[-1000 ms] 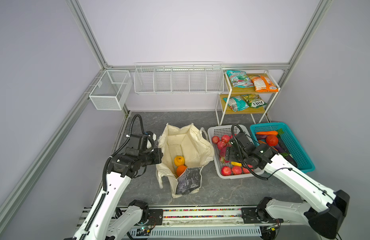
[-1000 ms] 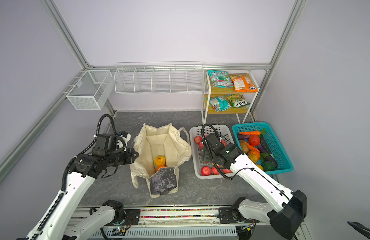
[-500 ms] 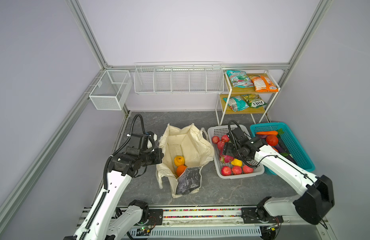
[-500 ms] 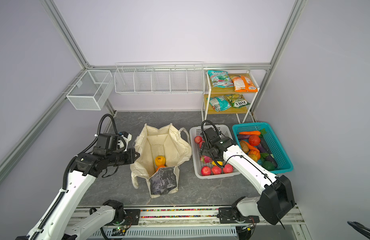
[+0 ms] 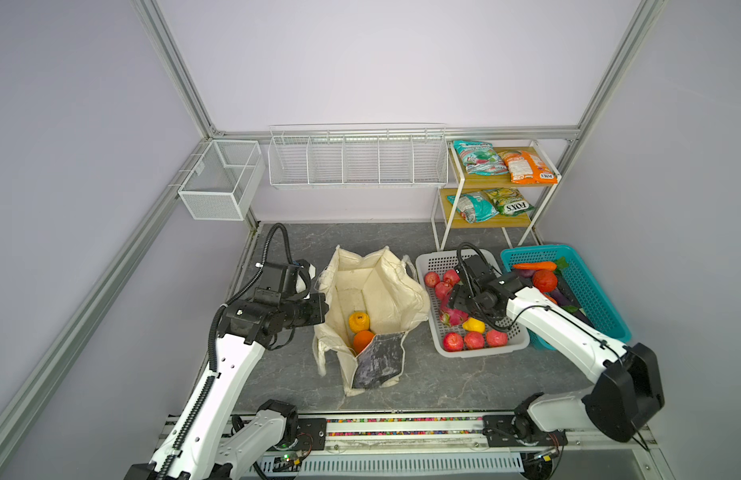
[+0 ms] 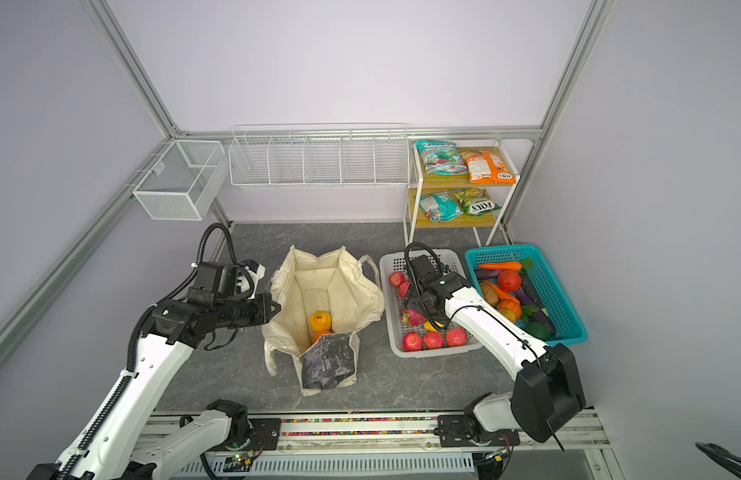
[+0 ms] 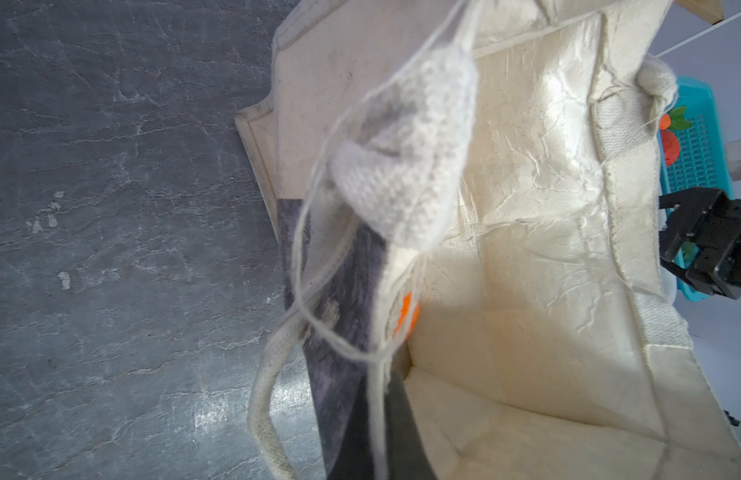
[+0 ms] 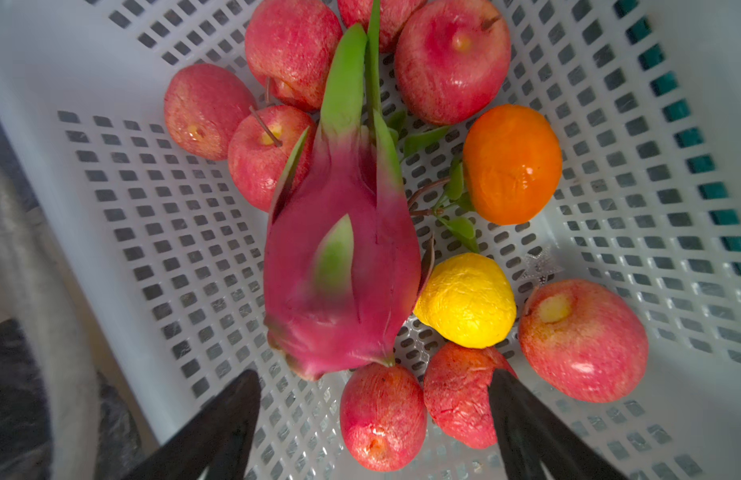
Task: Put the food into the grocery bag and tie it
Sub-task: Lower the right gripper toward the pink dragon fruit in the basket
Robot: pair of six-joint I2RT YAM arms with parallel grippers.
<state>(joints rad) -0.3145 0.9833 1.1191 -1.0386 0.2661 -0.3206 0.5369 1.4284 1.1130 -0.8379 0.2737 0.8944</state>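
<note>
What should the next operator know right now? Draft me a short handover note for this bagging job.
Left claw: shut, apparently pinching the grocery bag at its rim to hold it open.
Right claw: open, holding nothing, hovering over the dragon fruit in the white basket.
Done: the bumpy yellow-orange fruit and large orange lie in the bag.
Left: bag the dragon fruit, the small yellow fruit beside it, and the orange snack packet on the shelf. Then tie the handles.
</note>
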